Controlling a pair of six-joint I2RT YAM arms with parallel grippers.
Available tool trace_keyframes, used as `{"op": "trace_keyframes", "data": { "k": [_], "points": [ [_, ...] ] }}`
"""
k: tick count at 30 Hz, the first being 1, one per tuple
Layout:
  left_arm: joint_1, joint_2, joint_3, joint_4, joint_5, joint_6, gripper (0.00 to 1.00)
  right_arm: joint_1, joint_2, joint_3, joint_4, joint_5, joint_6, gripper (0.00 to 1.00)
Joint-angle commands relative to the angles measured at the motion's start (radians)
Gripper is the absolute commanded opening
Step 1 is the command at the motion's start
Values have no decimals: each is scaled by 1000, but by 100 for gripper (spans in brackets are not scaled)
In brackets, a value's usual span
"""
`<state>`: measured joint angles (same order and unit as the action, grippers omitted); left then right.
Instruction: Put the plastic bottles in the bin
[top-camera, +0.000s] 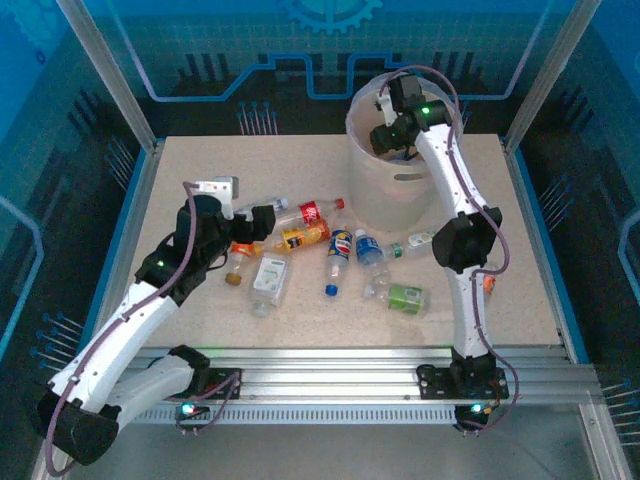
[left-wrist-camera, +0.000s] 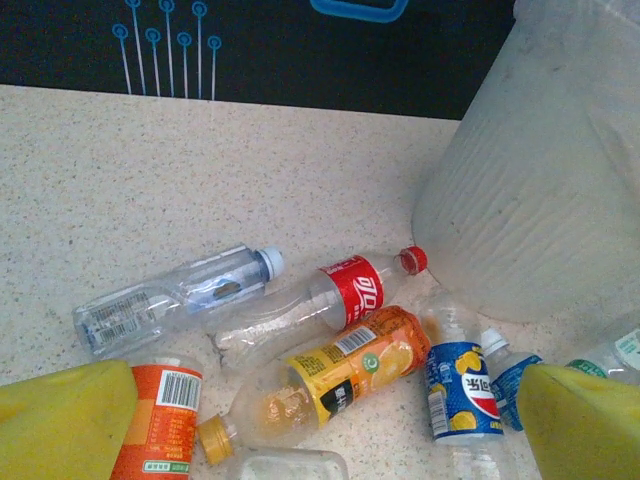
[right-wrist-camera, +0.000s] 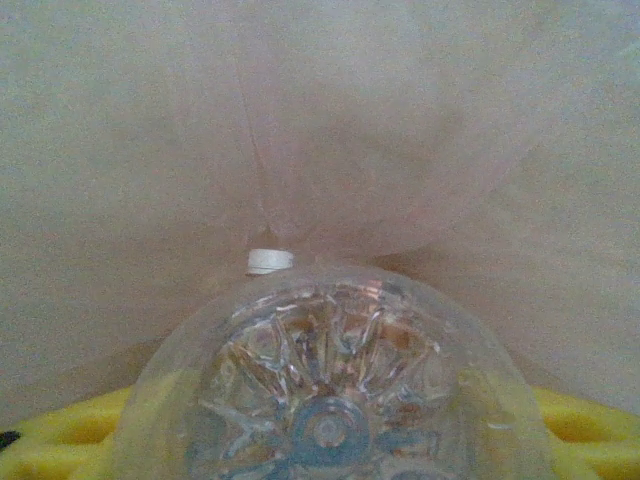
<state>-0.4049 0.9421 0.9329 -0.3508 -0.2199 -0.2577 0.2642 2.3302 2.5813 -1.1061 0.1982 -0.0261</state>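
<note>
Bottle (right-wrist-camera: 330, 370) clamped in right claw (right-wrist-camera: 325, 445) inside bin (top-camera: 372, 198), left claw (left-wrist-camera: 320, 425) spread wide

You have clear, glossy plastic bottles (left-wrist-camera: 285, 320) on a matt, speckled, stone-like table (left-wrist-camera: 200, 170); the bin (left-wrist-camera: 530, 190) looks frosted, ribbed plastic; the front rail (top-camera: 330, 362) is brushed metal.

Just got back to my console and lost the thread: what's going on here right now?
The right end effector is over the bin, gripping a clear bottle near its base, with the cap pointing away into the liner. It has not yet released the bottle. The left end effector hovers open and empty above the table, near the red-labelled bottle and the orange-labelled bottle. Several others lie around them.
</note>
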Motion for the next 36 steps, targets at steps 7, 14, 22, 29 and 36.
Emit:
{"op": "trace_keyframes", "data": {
  "k": [7,14,22,29,36],
  "points": [
    [9,17,33,-77,-54,-15,99,-12,46,25,-50,-1,4,89],
    [11,45,52,-137,-77,-15,99,-12,11,72,-61,5,21,100],
    [12,66,55,-194,-110,-16,99,-12,-104,90,-52,6,59,100],
    [12,78,50,-234,-115,-22,99,-12,-216,85,-42,-8,109,100],
    [12,99,43,-305,-80,-39,99,-11,-367,-57,-3,-44,181,100]
  ]
}}
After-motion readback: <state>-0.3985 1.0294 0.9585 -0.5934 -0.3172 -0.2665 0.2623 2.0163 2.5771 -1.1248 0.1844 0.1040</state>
